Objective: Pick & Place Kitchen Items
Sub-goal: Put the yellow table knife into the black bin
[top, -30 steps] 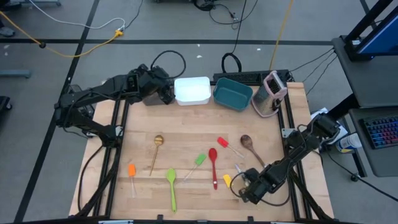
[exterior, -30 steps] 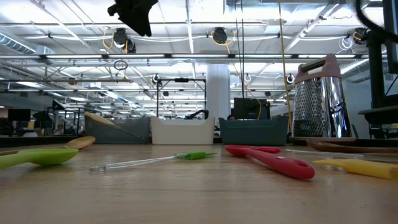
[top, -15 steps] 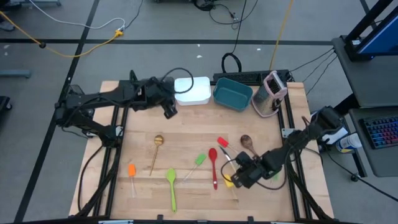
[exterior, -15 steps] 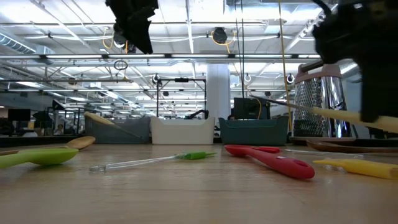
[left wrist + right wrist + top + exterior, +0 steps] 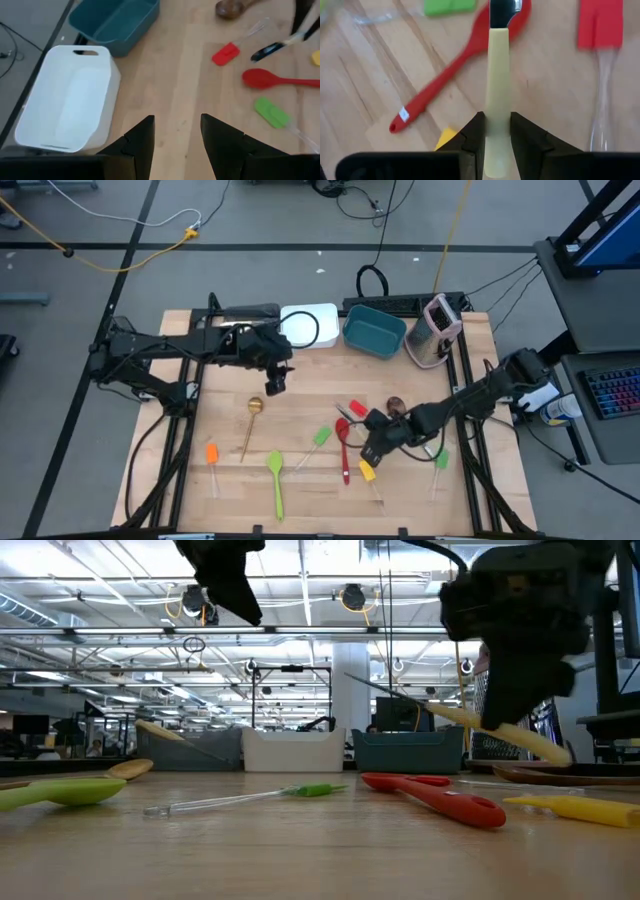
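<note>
Pinching cream-handled knife (image 5: 498, 85) by its handle in right gripper (image 5: 495, 131), lifted clear for carrying; left gripper (image 5: 176, 131) spread, empty.

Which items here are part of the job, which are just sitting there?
Job: cream-handled knife in right pincer, red spoon, green spoon, gold spoon, wooden spoon, orange spatula.
Lying about: white tub, teal tub, grater.

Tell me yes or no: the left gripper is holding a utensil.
No. In the left wrist view the left gripper shows open fingers with only bare table between them.
</note>
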Controlling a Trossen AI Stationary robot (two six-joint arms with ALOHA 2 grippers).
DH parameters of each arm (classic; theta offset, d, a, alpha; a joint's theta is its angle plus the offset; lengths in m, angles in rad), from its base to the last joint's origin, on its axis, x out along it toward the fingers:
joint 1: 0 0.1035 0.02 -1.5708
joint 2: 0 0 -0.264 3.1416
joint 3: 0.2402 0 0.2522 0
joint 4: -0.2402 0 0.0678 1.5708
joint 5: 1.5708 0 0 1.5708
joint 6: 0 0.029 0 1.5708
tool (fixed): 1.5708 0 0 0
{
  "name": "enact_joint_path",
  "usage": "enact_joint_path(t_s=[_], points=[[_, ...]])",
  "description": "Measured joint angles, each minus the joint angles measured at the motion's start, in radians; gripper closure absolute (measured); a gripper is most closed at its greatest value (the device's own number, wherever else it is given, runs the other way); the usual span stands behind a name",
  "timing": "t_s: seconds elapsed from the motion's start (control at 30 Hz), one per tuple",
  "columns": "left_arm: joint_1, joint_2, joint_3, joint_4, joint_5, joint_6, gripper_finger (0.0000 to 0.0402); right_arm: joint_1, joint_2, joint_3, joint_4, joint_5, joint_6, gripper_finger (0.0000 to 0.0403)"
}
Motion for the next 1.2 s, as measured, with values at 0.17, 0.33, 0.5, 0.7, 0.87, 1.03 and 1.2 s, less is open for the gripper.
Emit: enact_joint_path(t_s=[0.17,0.33,0.5,0.7,0.87,1.03,1.2], points=[[-0.038,-0.001,-0.015,0.039,-0.002,-0.001,0.0236,-0.067,0.000,0.000,0.064,-0.002,-0.159,0.0339],[-0.073,-0.001,-0.104,0.148,0.015,-0.017,0.0236,-0.124,0.000,0.001,0.117,-0.003,-0.287,0.0335],[-0.101,-0.001,-0.196,0.262,0.049,-0.073,0.0236,-0.171,0.000,0.001,0.198,-0.001,-0.410,0.0338],[-0.144,-0.017,-0.254,0.342,0.050,-0.122,0.0236,-0.216,0.000,0.002,0.330,0.000,-0.570,0.0335],[-0.183,-0.098,-0.326,0.408,0.050,-0.130,0.0236,-0.241,-0.001,0.002,0.451,-0.001,-0.708,0.0338],[-0.206,-0.236,-0.462,0.626,0.050,-0.134,0.0236,-0.256,-0.021,0.002,0.587,0.001,-0.867,0.0334],[-0.214,-0.322,-0.603,0.799,0.049,-0.140,0.0236,-0.276,-0.023,0.002,0.796,-0.004,-1.013,0.0336]])
